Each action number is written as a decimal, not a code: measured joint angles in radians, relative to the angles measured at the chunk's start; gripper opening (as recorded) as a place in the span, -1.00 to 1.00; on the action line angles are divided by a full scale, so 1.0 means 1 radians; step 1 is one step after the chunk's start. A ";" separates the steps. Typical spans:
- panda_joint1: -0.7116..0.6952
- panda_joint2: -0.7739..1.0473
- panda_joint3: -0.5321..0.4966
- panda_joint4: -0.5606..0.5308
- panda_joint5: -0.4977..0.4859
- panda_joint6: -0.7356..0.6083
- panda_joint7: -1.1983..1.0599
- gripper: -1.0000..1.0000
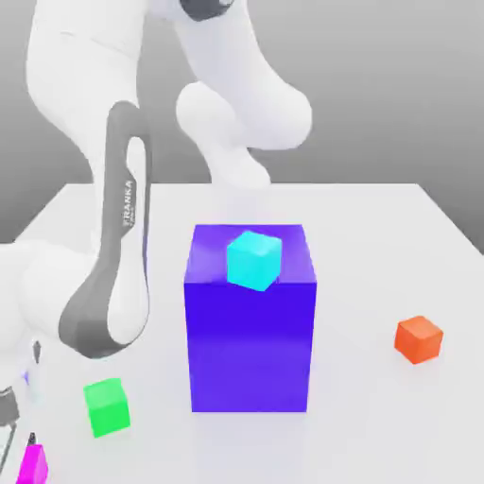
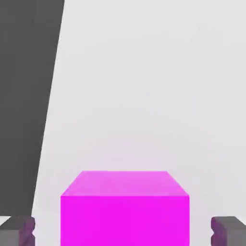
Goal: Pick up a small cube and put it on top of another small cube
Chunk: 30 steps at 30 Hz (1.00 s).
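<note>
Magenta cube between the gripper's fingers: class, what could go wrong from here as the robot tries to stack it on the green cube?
1. In the hand view the fingers stand apart from the magenta cube; lifting now might leave it behind.
2. The green cube is small, so an off-centre release could let the magenta cube slide off.
3. The green cube sits near the big blue block; the arm may brush it.

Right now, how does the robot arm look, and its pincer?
The arm has smooth, rounded white shells with a dark grey band that bears the word FRANKA in white letters. The fingertips of the pincer are dark grey, blocky, with notched inner faces.
</note>
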 joint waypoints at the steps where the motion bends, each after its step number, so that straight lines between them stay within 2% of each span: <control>1: 0.000 0.000 0.000 0.000 0.000 0.001 0.000 -1.00; 4: 0.000 -0.001 0.000 0.000 0.001 0.000 0.000 -1.00; 8: 0.005 -0.125 -0.007 -0.031 -0.004 -0.093 0.009 -1.00; 15: 0.047 -0.357 -0.019 -0.244 0.078 -0.097 0.271 -1.00; 18: 0.072 -0.446 -0.035 -0.343 0.059 -0.087 0.437 -1.00; 21: 0.087 -0.526 -0.049 -0.443 -0.003 -0.075 0.634 -1.00; 24: 0.084 -0.513 -0.049 -0.477 -0.029 -0.031 0.713 -1.00; 29: 0.080 -0.393 -0.040 -0.476 -0.006 0.086 0.705 -1.00; 30: 0.078 -0.371 -0.035 -0.476 -0.001 0.106 0.701 1.00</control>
